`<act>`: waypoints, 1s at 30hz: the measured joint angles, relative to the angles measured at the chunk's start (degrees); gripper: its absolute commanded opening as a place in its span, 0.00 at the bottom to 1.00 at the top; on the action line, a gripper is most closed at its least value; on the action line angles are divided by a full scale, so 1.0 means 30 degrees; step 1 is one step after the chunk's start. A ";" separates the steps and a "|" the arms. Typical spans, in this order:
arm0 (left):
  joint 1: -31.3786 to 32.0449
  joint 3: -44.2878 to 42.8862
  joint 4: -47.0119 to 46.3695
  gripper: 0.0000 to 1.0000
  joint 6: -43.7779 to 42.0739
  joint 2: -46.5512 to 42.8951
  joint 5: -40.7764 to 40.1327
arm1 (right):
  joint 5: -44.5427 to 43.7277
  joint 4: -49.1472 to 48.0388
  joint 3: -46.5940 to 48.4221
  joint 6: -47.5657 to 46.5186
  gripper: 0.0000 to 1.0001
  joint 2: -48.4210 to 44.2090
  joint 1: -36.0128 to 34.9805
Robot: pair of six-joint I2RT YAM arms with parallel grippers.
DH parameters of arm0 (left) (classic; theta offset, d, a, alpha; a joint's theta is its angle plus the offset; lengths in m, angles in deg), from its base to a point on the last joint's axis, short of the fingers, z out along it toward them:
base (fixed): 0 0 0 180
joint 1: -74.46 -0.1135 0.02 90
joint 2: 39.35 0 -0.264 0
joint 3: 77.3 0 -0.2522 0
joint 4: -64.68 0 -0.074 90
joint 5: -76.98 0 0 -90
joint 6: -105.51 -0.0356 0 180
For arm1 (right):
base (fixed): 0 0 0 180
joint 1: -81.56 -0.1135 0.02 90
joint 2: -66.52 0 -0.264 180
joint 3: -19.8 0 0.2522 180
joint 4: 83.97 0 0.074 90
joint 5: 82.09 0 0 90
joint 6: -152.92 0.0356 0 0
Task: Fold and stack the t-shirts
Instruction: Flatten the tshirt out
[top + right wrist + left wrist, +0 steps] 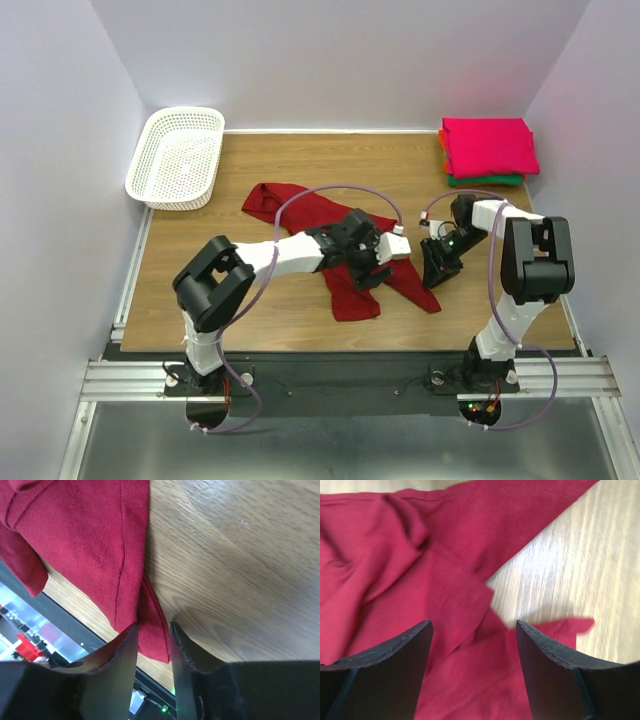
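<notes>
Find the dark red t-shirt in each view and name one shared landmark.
Top view: dark red t-shirt at the table's centre.
Left wrist view: dark red t-shirt fills left and bottom.
Right wrist view: dark red t-shirt upper left, reaching bottom centre.
Shared landmark: the wooden table.

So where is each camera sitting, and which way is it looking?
Top camera: high and behind, looking down on the table, white basket, folded t-shirts and dark red t-shirt; left arm and right arm show.
Left wrist camera: on the left arm, looking down past its open left gripper at the dark red t-shirt.
Right wrist camera: on the right arm, looking down past the right gripper, fingers either side of the t-shirt's corner.
Shared: all three see the dark red t-shirt and table.
</notes>
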 measured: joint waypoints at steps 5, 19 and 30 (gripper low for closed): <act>0.1115 -0.0823 -0.0597 0.67 0.0663 0.1792 -0.1530 | -0.0015 -0.0044 0.0000 0.0044 0.00 0.0415 0.0000; 0.0772 -0.1654 0.1603 0.00 0.1362 0.0707 -0.2776 | -0.1931 -0.0226 0.0823 0.0583 0.01 0.0299 0.0896; -0.3548 -0.4801 0.5530 0.00 0.0372 -0.2331 0.0284 | -0.4714 -0.1115 0.2222 0.1071 0.01 -0.0066 0.1479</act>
